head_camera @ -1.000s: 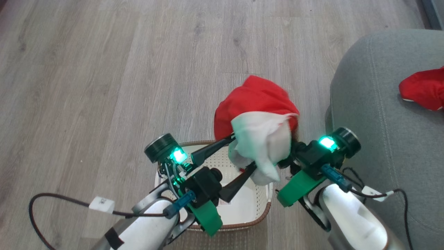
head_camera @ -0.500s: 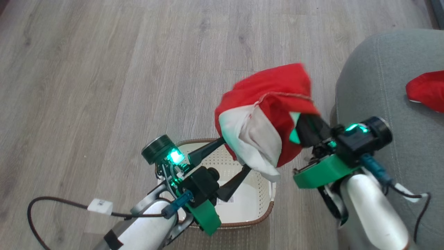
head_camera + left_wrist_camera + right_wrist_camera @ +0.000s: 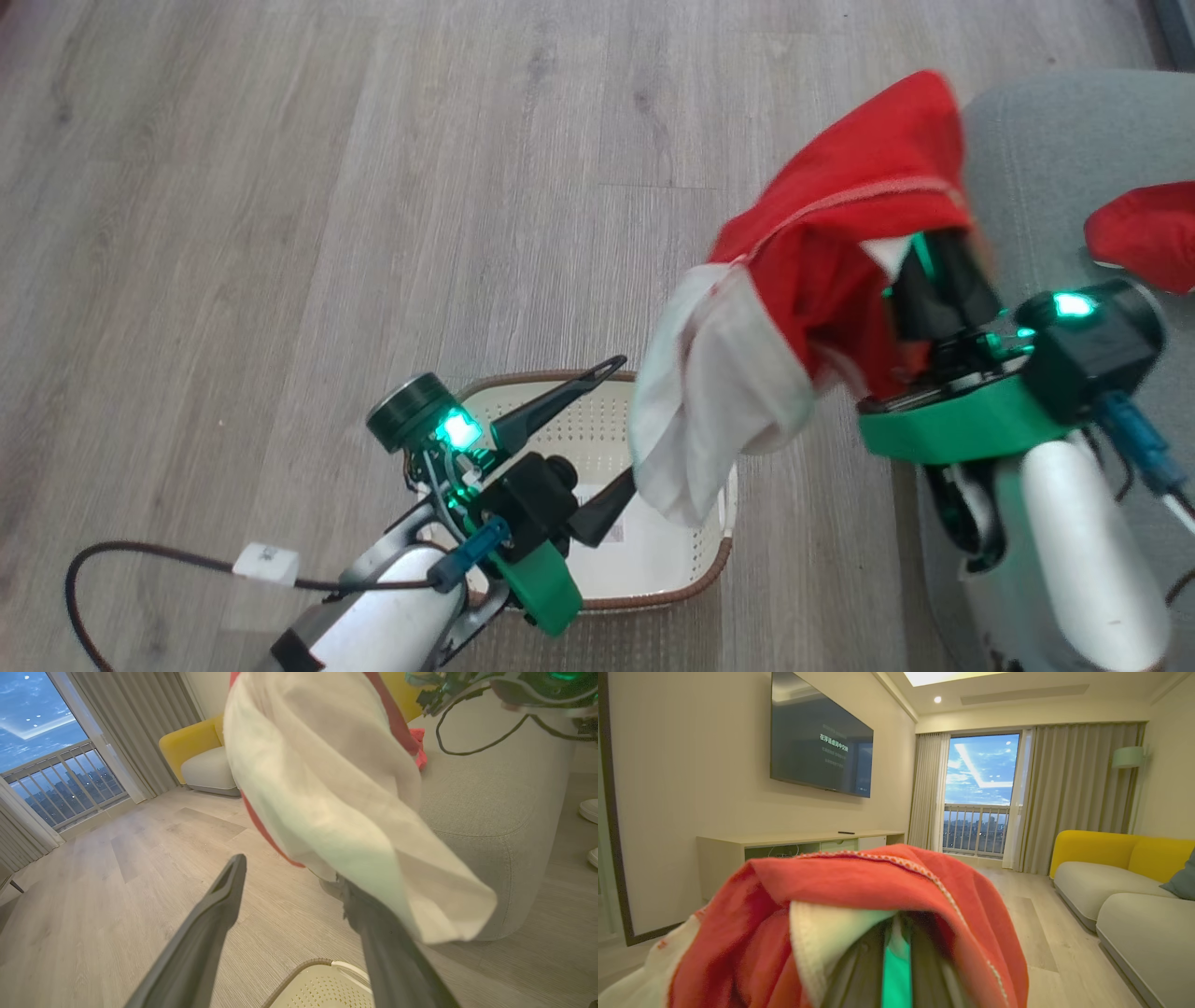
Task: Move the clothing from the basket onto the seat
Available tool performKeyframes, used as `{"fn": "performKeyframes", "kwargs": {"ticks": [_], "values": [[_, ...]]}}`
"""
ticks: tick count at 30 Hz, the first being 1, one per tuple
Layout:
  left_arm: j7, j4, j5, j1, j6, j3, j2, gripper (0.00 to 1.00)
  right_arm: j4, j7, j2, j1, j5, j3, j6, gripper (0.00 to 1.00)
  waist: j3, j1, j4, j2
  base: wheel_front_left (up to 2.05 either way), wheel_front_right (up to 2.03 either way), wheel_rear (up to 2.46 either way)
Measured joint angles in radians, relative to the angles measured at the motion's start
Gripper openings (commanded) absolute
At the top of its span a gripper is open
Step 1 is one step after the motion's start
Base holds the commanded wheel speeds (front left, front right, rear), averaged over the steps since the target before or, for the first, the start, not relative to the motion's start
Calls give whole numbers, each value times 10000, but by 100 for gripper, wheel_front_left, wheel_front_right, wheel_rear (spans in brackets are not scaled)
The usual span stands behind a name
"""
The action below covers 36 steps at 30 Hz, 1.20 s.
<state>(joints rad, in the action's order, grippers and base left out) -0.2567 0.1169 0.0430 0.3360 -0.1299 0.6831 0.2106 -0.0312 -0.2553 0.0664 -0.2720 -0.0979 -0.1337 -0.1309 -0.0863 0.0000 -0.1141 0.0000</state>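
1. The right gripper (image 3: 936, 280) has its fingers drawn close together. It pinches the red-and-white garment (image 3: 822, 271), which bunches over the fingertips and sags down to the gripper's left.
2. The left gripper (image 3: 627, 420) is spread and holds nothing. It sits over the basket (image 3: 653, 602), with the garment's white tail hanging against one finger.
3. The seat (image 3: 1055, 159) lies just to the right of the right gripper, and a second red garment (image 3: 1139, 233) rests on it beyond the gripper.
4. The cloth looks light, limp and unbreakable, and it probably swings and trails. A pinch on a thick gathered fold near the middle should hold best. The loose tail could snag on the left finger.
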Motion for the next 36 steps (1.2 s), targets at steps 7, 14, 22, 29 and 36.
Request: {"fn": "performKeyframes", "kwargs": {"ticks": [7, 14, 22, 29, 36], "values": [[0, 61, -98, -107, 0, -40, -4, 100, -408, 0, -12, 91, 4, 663, 0, 0, 15, 0, 61, 0, 0, 0, 0], [0, 153, -134, -212, 2, -111, -17, 100, -644, 0, -25, 603, 100, 1419, 0, 0, 40, 0, 113, 0, 0, 0, 0], [0, 282, -61, -661, 2, -268, -44, 100, -506, 0, -27, 1198, 105, 2462, 0, 0, 45, 0, 281, 0, 0, 0, 0], [0, 479, 88, -870, 2, -309, -155, 100, -303, 0, -94, 1778, 102, 3269, 0, 0, 32, 0, 463, 0, 0, 0, 0], [0, 660, 483, -1348, 2, -399, -293, 100, -113, 0, -196, 2282, 48, 3804, 0, 0, 31, 0, 620, 0, 0, 0, 0]]}}
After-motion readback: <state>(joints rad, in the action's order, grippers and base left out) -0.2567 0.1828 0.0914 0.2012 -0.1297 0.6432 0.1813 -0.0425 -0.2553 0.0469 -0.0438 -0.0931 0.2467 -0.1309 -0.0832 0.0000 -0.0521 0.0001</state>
